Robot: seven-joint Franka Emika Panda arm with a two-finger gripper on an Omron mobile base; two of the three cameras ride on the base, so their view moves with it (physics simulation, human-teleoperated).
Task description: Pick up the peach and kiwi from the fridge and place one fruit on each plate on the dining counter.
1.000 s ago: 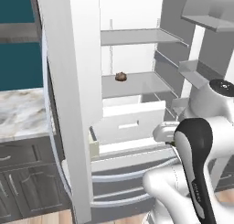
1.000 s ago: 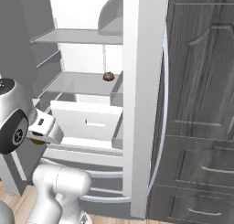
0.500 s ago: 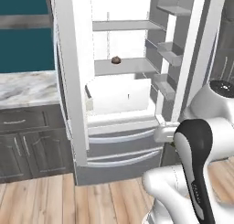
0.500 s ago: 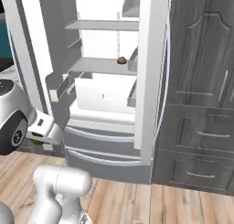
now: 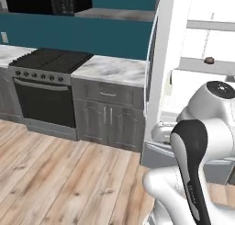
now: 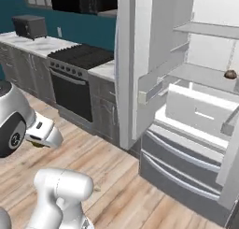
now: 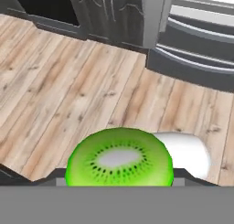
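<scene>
The kiwi (image 7: 119, 157) shows its bright green cut face low in the hand view, and my gripper (image 7: 119, 173) is shut on it, its dark tips just showing on either side. In the right base view the gripper (image 6: 39, 140) hangs low at the left over the wood floor. The fridge (image 5: 197, 81) stands open at the right, with its white interior and grey shelves (image 6: 205, 76). The peach, the plates and the dining counter are out of view.
A brown lumpy item (image 5: 209, 60) (image 6: 229, 74) lies on a fridge shelf. A white drawer (image 6: 200, 116) is closed, and the open fridge door (image 6: 140, 60) juts forward. A black stove (image 5: 48, 63) and a marbled wall counter (image 5: 110, 70) stand left of it.
The base has backed off and turned left, so the fridge has slid to the right and the stove and wall counter have come into view. The kiwi stays in the gripper.
</scene>
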